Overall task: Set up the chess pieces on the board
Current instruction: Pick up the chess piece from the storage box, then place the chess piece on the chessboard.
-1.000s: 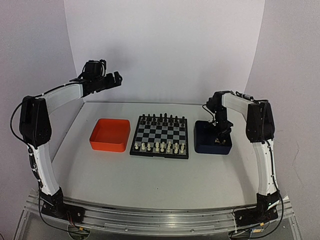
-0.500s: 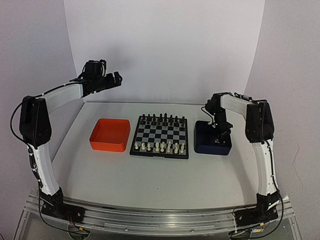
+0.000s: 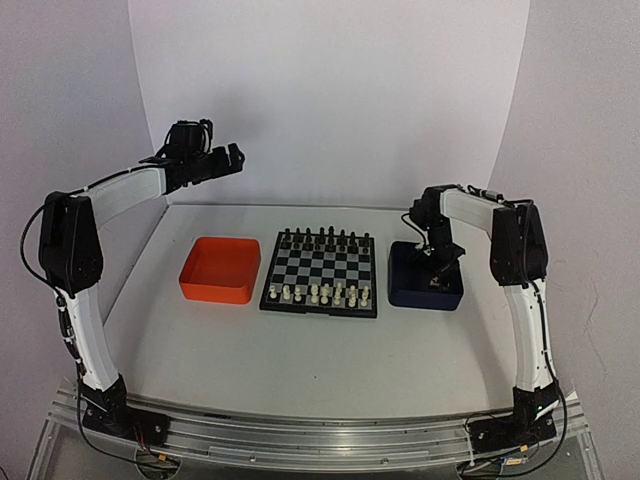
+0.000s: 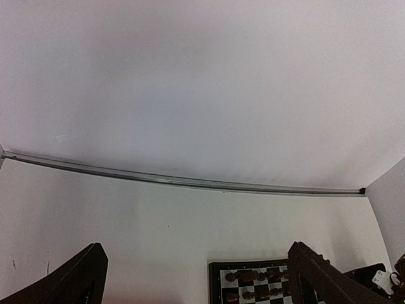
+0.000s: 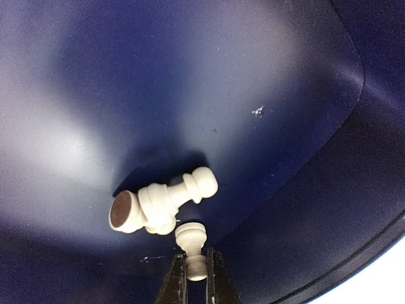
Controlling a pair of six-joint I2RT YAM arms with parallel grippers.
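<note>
**Right claw pinches a pawn in the blue tray**

The step in hand is the pick-up of one more white piece. In the right wrist view the right claw (image 5: pixel 196 273) is shut almost fully, its jaws clamping the stem of a white pawn (image 5: pixel 191 239) that stands upright between them. A second white pawn (image 5: pixel 166 201) lies on its side just beside it, on the floor of the dark blue tray (image 5: pixel 304 190). Whether the gripped pawn is off the floor I cannot tell.

The chessboard (image 3: pixel 322 268) sits on the bench (image 3: pixel 300 360) between this tray and an orange tray (image 3: pixel 215 292). Black pieces (image 3: pixel 322 238) line its far rows and white pieces (image 3: pixel 322 294) stand along its near rows. Which squares are vacant is too small to make out.

The left claw (image 3: pixel 232 158) hangs high over the far left of the bench, spread wide and holding nothing.

Next, I judge, comes a straight lift clear of the tray wall, a carry to a vacant near square, and an upright set-down that spares the neighbours.
</note>
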